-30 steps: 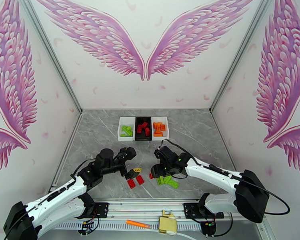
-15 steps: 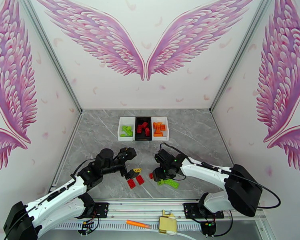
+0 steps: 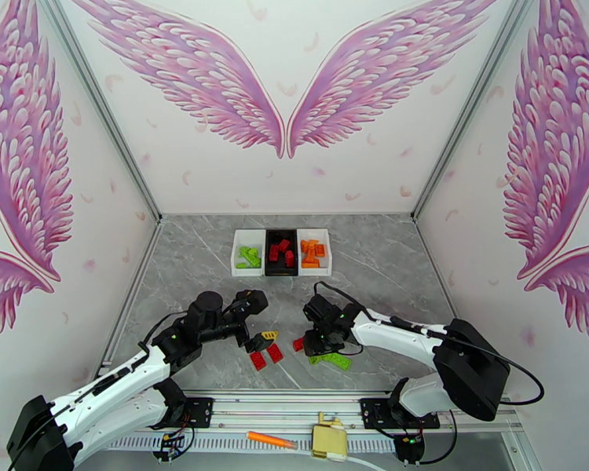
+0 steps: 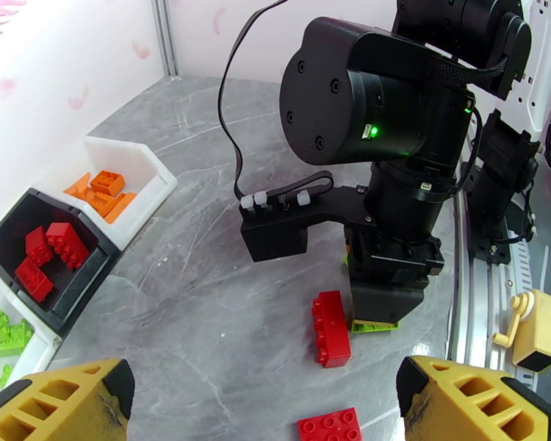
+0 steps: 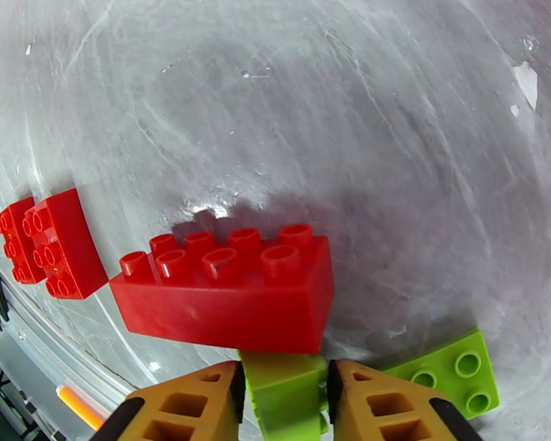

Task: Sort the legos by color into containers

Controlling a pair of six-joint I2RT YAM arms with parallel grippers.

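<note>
Though beside a red lego (image 5: pixel 224 295), green lego (image 5: pixel 284 391) between right fingers (image 5: pixel 187 406).

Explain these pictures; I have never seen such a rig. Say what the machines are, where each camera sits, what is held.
A left arm and a right arm, white robot arms, are bolted to a grey marbled table. The top picture looks down from behind them; the other two come from a camera on each wrist. At the far side stand a shallow white tray of lime green studded bricks, a black tray of red bricks and a second white tray of orange bricks. Near the arms lie loose red bricks and loose green bricks. The right jaws are shut on a lime green brick close to a long red brick; the left jaws stand open.
</note>
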